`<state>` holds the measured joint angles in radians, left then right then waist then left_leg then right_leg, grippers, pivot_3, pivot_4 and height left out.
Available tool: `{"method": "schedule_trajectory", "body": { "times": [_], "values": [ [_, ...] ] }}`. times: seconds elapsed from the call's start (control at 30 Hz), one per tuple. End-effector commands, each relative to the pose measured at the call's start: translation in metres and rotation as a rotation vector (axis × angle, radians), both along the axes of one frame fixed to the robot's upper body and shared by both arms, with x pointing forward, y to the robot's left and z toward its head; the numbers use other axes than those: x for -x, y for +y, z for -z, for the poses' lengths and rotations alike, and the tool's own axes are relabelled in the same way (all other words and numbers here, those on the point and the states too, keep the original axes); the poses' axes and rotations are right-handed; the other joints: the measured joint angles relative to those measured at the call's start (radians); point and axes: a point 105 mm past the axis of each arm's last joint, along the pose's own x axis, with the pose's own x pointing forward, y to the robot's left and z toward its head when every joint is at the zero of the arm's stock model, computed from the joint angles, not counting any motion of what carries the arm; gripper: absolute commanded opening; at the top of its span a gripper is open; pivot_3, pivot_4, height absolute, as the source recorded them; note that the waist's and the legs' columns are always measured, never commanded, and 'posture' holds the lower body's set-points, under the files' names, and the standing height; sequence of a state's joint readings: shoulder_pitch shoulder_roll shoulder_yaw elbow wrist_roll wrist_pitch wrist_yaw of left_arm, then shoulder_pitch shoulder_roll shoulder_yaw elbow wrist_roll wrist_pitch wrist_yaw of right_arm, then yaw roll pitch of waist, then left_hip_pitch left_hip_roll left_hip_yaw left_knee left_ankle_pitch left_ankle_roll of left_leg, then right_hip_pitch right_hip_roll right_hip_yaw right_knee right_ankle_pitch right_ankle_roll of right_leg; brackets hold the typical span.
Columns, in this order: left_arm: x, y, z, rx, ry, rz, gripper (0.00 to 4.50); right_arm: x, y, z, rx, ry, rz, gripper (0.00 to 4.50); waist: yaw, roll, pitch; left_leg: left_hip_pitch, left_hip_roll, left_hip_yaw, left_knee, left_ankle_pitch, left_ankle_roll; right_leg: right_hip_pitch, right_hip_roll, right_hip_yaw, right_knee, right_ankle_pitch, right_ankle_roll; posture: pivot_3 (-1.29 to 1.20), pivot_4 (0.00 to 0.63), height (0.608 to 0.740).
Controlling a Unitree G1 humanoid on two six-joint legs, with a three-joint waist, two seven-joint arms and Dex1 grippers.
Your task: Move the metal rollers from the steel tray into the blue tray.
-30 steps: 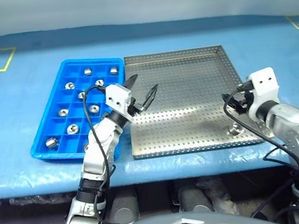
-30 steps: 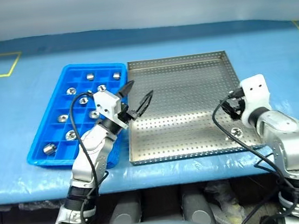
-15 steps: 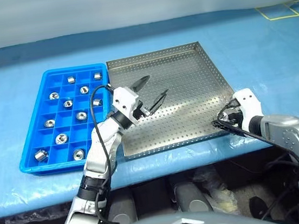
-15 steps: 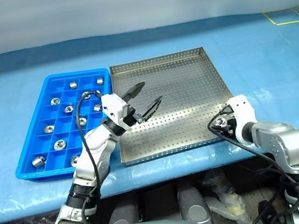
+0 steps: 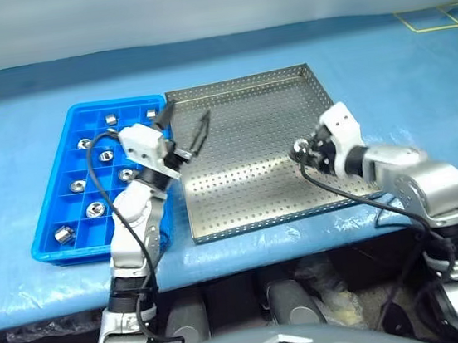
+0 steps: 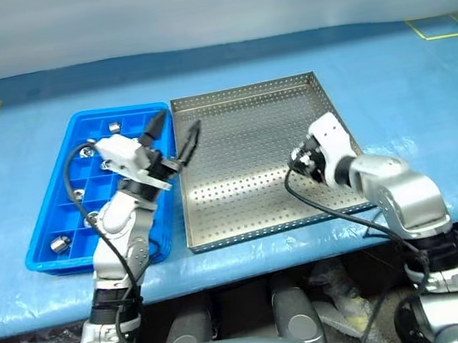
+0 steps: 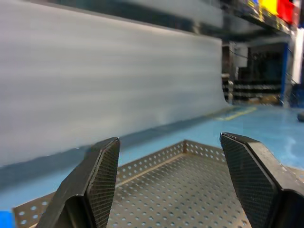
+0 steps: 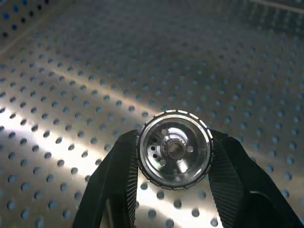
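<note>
Right gripper [image 8: 173,190]: jaws clenched on one of the metal rollers [image 8: 174,149], a pad against each side of its rim. The roller's flat face, with its dark centre hole, is turned toward the wrist camera, so its short axis runs along the line of the jaws and outward from them. Past the jaws lies the perforated floor of the steel tray [image 8: 71,80]; the roller appears lifted off it, though contact cannot be excluded from this angle.

Governing relation for the coming move: in the head views the blue tray [image 5: 59,216] lies across the whole steel tray from the right jaws, on the far side of the left gripper [image 5: 186,125]. The left jaws stand released and empty, raised just over the seam between the two trays, much nearer the blue tray than the right jaws are. My judgement is that the held roller must cross the steel tray toward that seam, and that the left arm partly occupies the approach.

Views compared: the right wrist view alone confirms the grasp and the roller's orientation; the head views alone show several rollers already lying in the blue tray's compartments, no loose roller visible on the steel tray, and both trays lying touching on the blue-covered bench [image 5: 401,75].
</note>
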<state>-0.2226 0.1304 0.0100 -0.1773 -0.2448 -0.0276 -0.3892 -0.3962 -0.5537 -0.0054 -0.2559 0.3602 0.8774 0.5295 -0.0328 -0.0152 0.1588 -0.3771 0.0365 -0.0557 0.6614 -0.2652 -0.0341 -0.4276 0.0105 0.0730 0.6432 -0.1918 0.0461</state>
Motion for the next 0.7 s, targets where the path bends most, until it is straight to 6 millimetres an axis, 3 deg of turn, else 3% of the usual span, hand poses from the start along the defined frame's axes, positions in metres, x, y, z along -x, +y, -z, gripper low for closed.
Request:
{"method": "schedule_trajectory", "body": {
  "times": [0.03, 0.13, 0.33, 0.7],
  "values": [
    [0.009, 0.018, -0.007, -0.065, -0.029, -0.082, 3.68, -0.004, 0.040, -0.042, -0.084, -0.189, -0.148, 1.70, 0.020, 0.000, 0.000, 0.000, 0.000, 0.000, -0.001, 0.000, 0.000, 0.000, 0.000, 0.000, 0.000, 0.000, 0.000, 0.24, 0.150, 0.740],
    [0.019, 0.030, -0.002, -0.143, -0.018, -0.121, 3.68, -0.005, 0.066, -0.045, -0.088, -0.207, -0.244, 1.70, 0.055, 0.000, 0.000, -0.001, 0.000, -0.002, -0.002, 0.000, 0.000, -0.001, 0.000, -0.002, -0.001, -0.001, -0.001, 0.29, 0.150, 0.740],
    [0.037, 0.066, 0.002, -0.225, 0.027, -0.232, 3.68, 0.016, 0.107, -0.027, -0.005, -0.164, -0.555, 1.70, 0.126, 0.000, 0.001, -0.002, 0.000, -0.002, -0.004, -0.001, 0.001, -0.002, -0.002, -0.004, -0.002, -0.004, -0.003, 0.38, 0.150, 0.740],
    [0.051, 0.078, 0.005, -0.300, 0.073, -0.277, 3.68, 0.025, 0.132, -0.007, 0.042, -0.127, -0.709, 1.70, 0.194, 0.000, 0.002, -0.002, 0.000, -0.003, -0.003, -0.001, 0.001, -0.002, -0.002, -0.006, -0.001, -0.007, -0.008, 0.42, 0.150, 0.740]
  ]
}}
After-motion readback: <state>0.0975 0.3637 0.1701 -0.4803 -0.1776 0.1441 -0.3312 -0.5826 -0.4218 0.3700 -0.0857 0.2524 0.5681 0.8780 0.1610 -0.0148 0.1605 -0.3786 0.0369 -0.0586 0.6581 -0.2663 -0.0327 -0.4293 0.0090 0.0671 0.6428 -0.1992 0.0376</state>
